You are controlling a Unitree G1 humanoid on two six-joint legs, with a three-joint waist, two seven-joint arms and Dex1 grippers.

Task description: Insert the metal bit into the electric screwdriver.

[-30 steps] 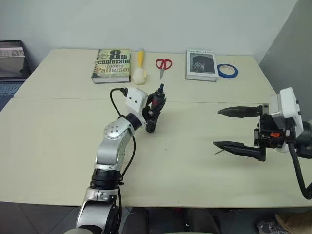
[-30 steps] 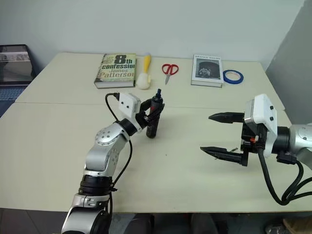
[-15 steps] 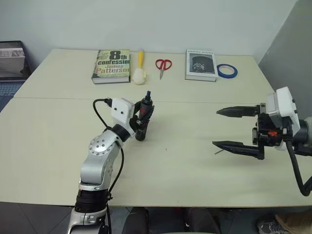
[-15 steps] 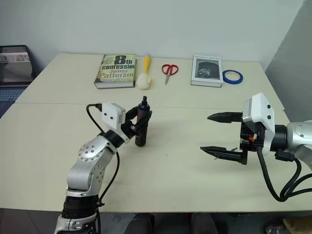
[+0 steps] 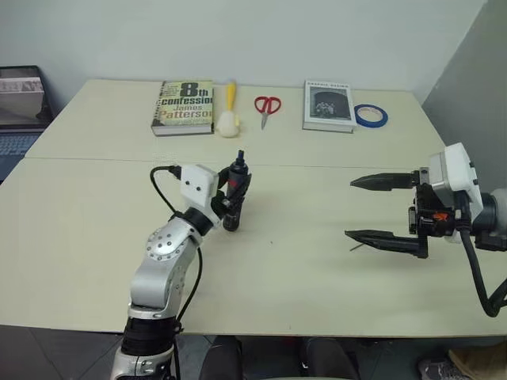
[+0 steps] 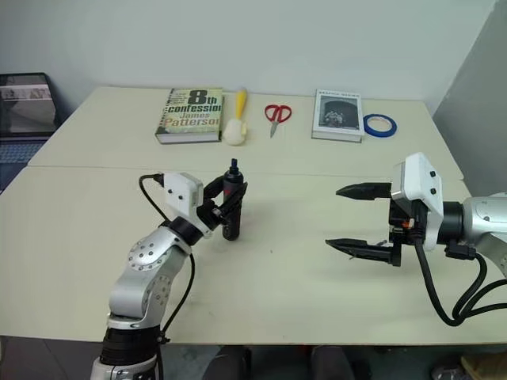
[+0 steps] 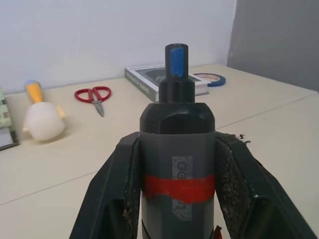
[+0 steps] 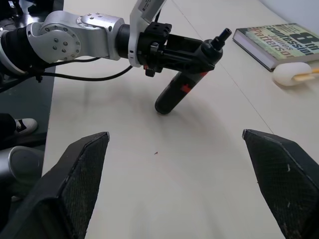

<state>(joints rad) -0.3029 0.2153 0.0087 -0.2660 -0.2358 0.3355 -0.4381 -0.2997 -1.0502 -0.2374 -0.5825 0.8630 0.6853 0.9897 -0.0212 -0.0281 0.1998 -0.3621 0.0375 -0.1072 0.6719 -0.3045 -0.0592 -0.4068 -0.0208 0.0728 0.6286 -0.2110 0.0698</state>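
The left gripper [image 5: 231,192] has its jaws clamped on the electric screwdriver [image 6: 231,199], holding it upright with its base just above or touching the surface [image 5: 95,229]; the view does not settle which. The grip sits at the red band on the body, blue tip up. The screwdriver looks rigid and fairly light, with a smooth barrel that could twist in the pads, so the mid-body hold near the band seems the right place.

To the right of the screwdriver, well apart, the right gripper [image 6: 344,218] hangs with its jaws spread wide and nothing between them. A thin grey sliver beside the lower fingertip is probably the metal bit [image 5: 356,246], lying on the surface. It reads as stiff, very light and slippery, likely to roll or skate; pinching it near the middle, across its length, would be best.

Count: one screwdriver, one bit, two grippers. Behind the screwdriver lie two books [image 5: 183,106], one yellow-handled brush [image 5: 228,107], one pair of red scissors [image 5: 266,107], and one blue tape roll [image 5: 370,115].
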